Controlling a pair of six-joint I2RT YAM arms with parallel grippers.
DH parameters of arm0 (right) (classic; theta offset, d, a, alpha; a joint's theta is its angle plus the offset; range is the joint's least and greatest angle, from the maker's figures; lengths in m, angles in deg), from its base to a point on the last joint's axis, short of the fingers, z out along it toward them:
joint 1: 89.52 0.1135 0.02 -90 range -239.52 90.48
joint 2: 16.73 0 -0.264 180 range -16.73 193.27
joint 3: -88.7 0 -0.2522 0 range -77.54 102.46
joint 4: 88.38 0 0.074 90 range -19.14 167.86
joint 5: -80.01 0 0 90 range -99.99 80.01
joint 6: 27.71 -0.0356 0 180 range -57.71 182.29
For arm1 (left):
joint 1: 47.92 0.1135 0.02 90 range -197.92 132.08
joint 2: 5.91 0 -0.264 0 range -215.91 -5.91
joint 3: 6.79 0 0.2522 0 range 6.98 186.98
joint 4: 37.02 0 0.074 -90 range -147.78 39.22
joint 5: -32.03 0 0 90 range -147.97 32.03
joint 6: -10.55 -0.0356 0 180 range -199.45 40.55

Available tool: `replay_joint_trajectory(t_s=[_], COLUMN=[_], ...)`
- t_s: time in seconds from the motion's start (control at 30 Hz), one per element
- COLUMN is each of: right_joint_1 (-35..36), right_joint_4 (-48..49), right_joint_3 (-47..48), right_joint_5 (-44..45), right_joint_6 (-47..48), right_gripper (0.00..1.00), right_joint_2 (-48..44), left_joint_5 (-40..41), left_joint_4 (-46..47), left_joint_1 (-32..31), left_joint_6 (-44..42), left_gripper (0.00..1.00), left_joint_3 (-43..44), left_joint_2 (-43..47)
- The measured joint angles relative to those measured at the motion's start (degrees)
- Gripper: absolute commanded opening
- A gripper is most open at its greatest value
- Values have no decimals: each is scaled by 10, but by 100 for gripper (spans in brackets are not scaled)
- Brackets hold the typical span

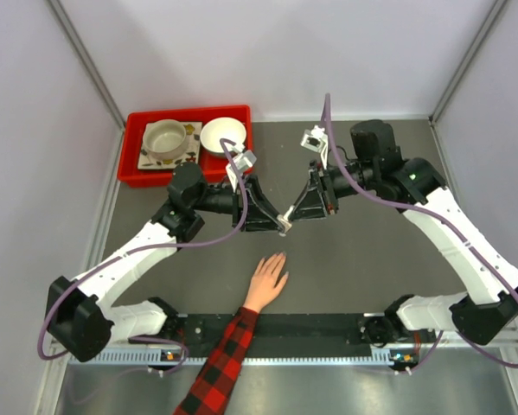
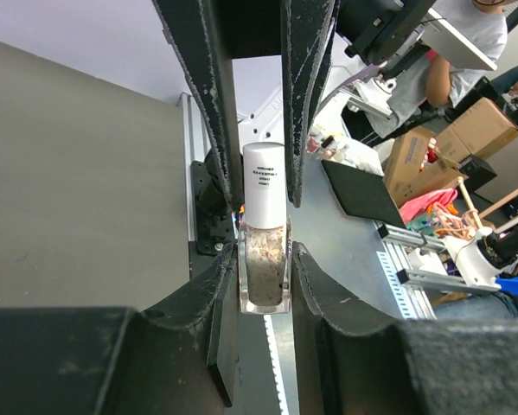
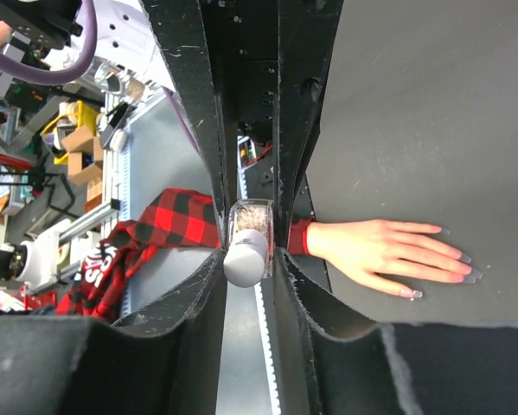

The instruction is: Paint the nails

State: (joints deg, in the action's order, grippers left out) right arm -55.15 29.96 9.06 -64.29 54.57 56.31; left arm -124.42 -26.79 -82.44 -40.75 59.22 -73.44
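Observation:
A small glass nail polish bottle [image 2: 265, 272] with a white cap [image 2: 264, 186] hangs above the table between the two arms [image 1: 283, 221]. My left gripper [image 2: 265, 281] is shut on its glass body. My right gripper [image 3: 248, 257] comes from the opposite side, and its jaws are closing on the white cap [image 3: 246, 258] from both sides. A light-skinned hand [image 1: 267, 281] in a red-and-black plaid sleeve [image 1: 228, 354] lies flat, palm down, on the grey table just in front of the bottle. Its pale nails [image 3: 412, 294] show at the fingertips, fingers spread.
A red bin [image 1: 131, 169] stands at the back left with a beige bowl [image 1: 166, 138] and a white bowl [image 1: 222, 134] in it. A black rail [image 1: 328, 327] runs along the near edge between the arm bases.

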Motion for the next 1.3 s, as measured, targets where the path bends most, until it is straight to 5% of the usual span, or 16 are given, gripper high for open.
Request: replay_joint_trajectory(t_s=[0.07,0.2,0.3,0.33,0.37,0.53,0.67,0.8,0.87,0.9,0.93,1.03,1.13,1.3], right_joint_1=[0,0,1,2,5,20,34,42,54,57,61,65,66,34], right_joint_4=[4,5,4,4,4,0,4,44,60,59,60,60,49,33], right_joint_3=[0,1,1,1,1,8,7,-25,-45,-46,-46,-38,-21,-11], right_joint_5=[0,2,0,-1,-2,47,145,231,272,285,299,325,332,256], right_joint_6=[0,1,0,0,0,-9,-77,-195,-250,-262,-272,-282,-253,-171], right_gripper=[39,38,26,8,0,0,0,0,13,27,52,82,91,83], right_joint_2=[0,5,13,14,15,17,23,20,22,25,28,28,20,-21], left_joint_5=[0,-2,-1,-1,1,32,192,417,501,516,530,527,497,397], left_joint_4=[0,0,-1,-3,-6,-59,-185,-215,-206,-204,-205,-204,-203,-203], left_joint_1=[0,0,1,2,3,3,-28,-103,-134,-139,-143,-145,-150,-145], left_joint_6=[0,0,0,0,-1,-42,-176,-308,-368,-381,-390,-402,-393,-346], left_gripper=[0,0,0,0,0,0,0,0,0,0,0,0,0,0], left_joint_3=[0,-1,-2,-2,-3,-1,2,-30,-61,-66,-67,-57,-39,-16], left_joint_2=[0,0,0,0,0,10,58,111,128,129,126,117,115,113])
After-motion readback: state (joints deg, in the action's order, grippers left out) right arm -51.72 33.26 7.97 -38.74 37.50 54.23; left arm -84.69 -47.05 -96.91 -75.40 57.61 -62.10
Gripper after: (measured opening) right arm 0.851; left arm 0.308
